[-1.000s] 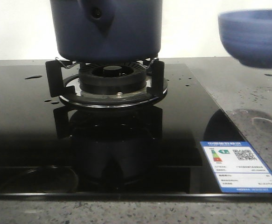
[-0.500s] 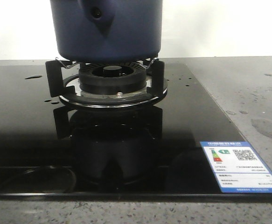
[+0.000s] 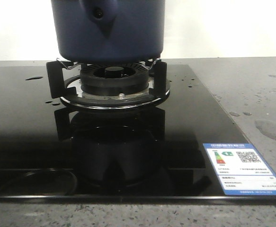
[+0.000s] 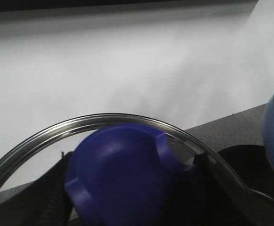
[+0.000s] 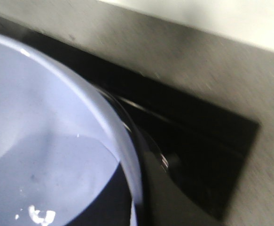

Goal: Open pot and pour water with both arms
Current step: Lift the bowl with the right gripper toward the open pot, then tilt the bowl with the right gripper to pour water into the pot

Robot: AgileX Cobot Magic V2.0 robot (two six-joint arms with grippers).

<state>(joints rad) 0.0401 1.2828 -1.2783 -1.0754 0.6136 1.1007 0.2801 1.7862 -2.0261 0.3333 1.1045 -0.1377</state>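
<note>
The lid (image 4: 122,174) is off the pot (image 3: 108,28) — apparently gripped by the left gripper. Pouring remains; the right gripper's state is hidden — the bowl (image 5: 47,141) fills its view.

One pot (image 3: 108,29) stands on one burner (image 3: 113,81) of one black hob (image 3: 29,127). One label (image 3: 244,168) is stuck near the hob's near right corner. One glass lid (image 4: 99,123) carries one blue knob (image 4: 120,176). One bowl (image 5: 47,155) holds water.

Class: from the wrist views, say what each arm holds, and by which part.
Left end effector: glass lid, gripped at its blue knob. Right: the pale bowl fills the view, likely held, but the grip point is hidden.
</note>
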